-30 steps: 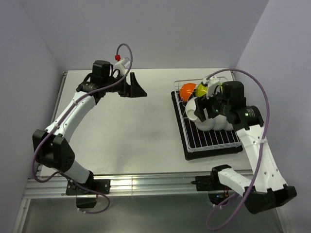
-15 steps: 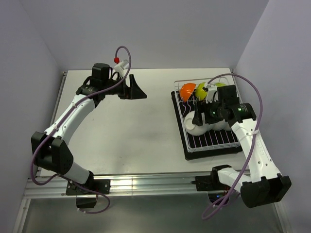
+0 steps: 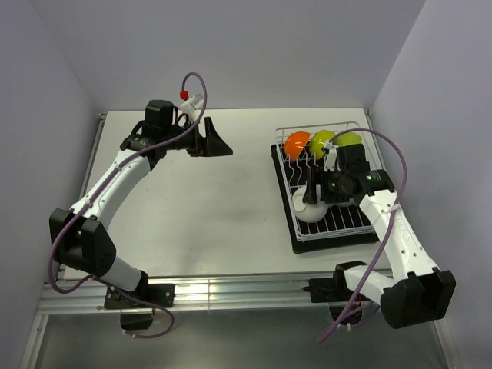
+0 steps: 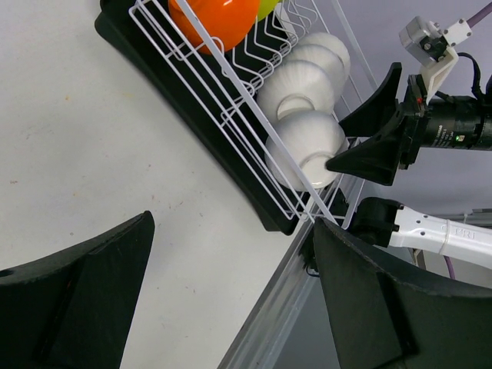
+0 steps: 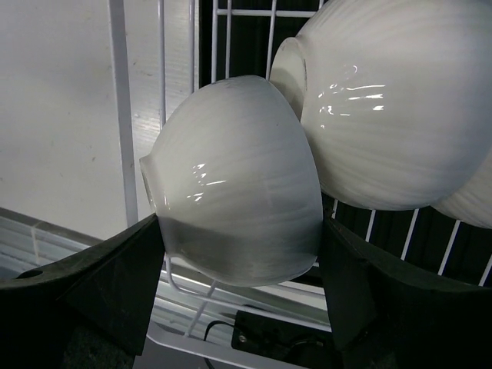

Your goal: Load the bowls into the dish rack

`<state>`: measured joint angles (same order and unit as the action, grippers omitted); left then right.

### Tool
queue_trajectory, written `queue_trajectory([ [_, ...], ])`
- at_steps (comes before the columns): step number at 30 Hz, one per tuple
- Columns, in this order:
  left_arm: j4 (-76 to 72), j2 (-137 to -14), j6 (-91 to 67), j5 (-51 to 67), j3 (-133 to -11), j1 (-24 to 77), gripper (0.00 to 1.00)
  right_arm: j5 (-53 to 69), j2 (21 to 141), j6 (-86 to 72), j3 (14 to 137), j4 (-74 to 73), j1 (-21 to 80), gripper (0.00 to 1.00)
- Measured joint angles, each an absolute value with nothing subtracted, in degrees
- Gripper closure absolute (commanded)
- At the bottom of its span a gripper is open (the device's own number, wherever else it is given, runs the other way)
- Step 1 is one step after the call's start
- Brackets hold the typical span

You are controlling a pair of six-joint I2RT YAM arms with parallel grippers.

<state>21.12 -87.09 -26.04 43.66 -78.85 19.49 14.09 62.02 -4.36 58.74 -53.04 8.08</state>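
- Grip: your right hand [image 5: 240, 227] clasps a white bowl [image 5: 231, 184], tilted on edge at the near end of the dish rack [image 3: 354, 224], beside the other white bowls [image 5: 392, 108].
- Your left hand [image 3: 217, 141] hangs released, empty, above the surface [image 3: 200, 200].

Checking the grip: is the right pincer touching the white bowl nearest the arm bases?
Touching: in the right wrist view the right pincer has both fingers flush against the white bowl, no gap.

The bowls [image 3: 309, 206] line the dish rack's [image 3: 350, 224] far and left sides; near-right wires lie open.
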Motion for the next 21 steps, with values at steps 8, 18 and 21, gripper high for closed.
queue_trajectory([
  [8,20.8,-87.1,-26.3,43.7,-78.8,19.5,0.10,13.2,62.0,-8.2,57.7,-50.4,8.4,1.00],
  [18,20.7,-88.0,-26.5,43.7,-78.8,19.5,0.10,7.6,60.0,-10.2,56.5,-48.8,13.1,1.00],
  [21,20.7,-88.4,-26.7,43.7,-78.8,19.5,0.10,6.0,59.2,-10.2,56.5,-48.6,14.3,1.00],
])
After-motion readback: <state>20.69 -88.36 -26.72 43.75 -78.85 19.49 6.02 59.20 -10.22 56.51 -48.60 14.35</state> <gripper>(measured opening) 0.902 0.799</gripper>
